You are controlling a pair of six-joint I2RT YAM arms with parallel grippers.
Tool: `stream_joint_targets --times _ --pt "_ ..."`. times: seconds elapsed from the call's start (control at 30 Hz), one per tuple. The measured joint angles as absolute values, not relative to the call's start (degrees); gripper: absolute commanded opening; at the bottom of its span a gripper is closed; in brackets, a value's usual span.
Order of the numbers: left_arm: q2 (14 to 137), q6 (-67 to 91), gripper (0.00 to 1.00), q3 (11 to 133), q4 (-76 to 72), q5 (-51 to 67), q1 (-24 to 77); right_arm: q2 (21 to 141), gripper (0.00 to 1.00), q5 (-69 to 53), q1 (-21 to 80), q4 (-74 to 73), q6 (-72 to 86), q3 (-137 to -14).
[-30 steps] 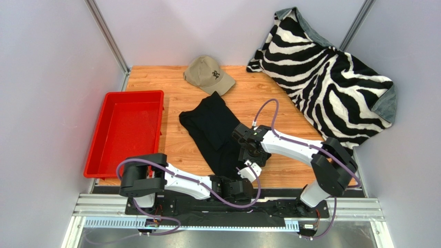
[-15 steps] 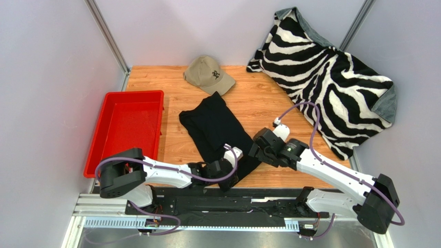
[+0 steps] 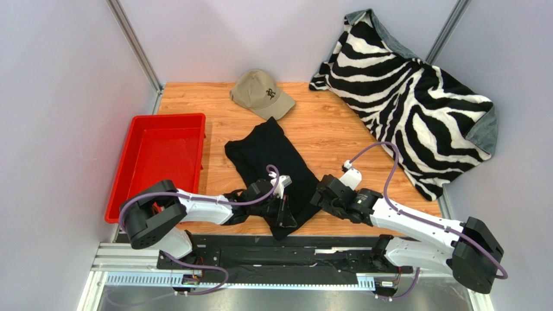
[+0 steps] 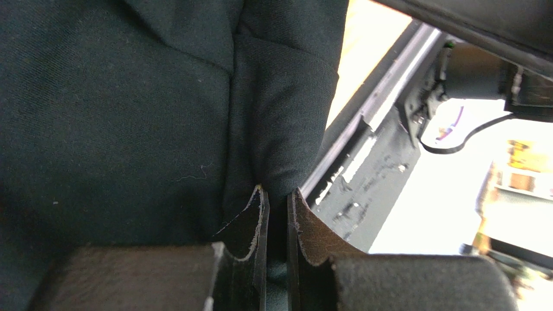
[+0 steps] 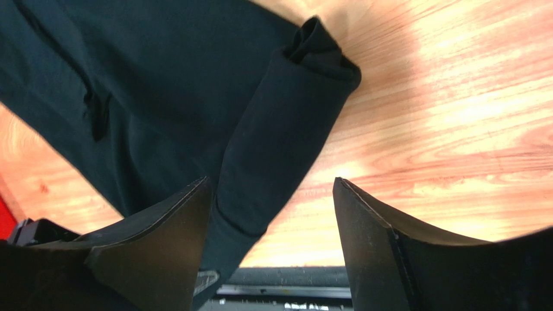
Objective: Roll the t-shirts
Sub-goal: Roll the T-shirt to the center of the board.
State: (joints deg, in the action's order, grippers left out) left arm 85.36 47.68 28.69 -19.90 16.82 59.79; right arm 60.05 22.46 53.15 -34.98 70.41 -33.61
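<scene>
The black t-shirt [image 3: 267, 155] lies as a long strip on the wooden table [image 3: 337, 123], running from the cap toward the near edge. My left gripper [image 3: 286, 214] is shut on the shirt's near end. In the left wrist view a fold of black t-shirt cloth [image 4: 130, 97] is pinched between the jaws of the left gripper [image 4: 278, 194]. My right gripper [image 3: 317, 196] stands open at the shirt's right edge. In the right wrist view a rolled ridge of the t-shirt [image 5: 279, 123] runs between the spread fingers of the right gripper [image 5: 271, 188], touching neither pad that I can see.
A red tray [image 3: 139, 194] sits at the left. A tan cap [image 3: 261, 92] lies at the back. The zebra-striped blanket [image 3: 415, 97] covers the back right corner. The black mounting rail [image 3: 337, 258] runs along the near edge.
The right gripper stayed by the shirt's right edge and its jaws opened a little wider. The left gripper stayed shut on the shirt's near end.
</scene>
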Motion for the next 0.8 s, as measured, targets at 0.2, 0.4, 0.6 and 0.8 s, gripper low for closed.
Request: stream_joint_targets --times 0.2,0.4,0.6,0.8 --pt "87.6 49.8 0.04 28.4 -22.2 23.5 57.4 64.2 0.53 25.3 53.2 -33.4 72.2 -33.4" --pt "88.0 50.3 0.17 28.4 -22.6 25.7 56.8 71.0 0.24 25.8 53.1 -34.7 72.1 -35.8" --pt "86.2 48.2 0.49 28.5 -19.7 24.8 56.6 75.2 0.14 24.6 50.9 -41.0 69.7 -42.7" --pt "78.1 42.1 0.52 31.7 -8.5 17.3 58.5 78.8 0.14 24.5 48.5 -47.3 65.3 -47.4"
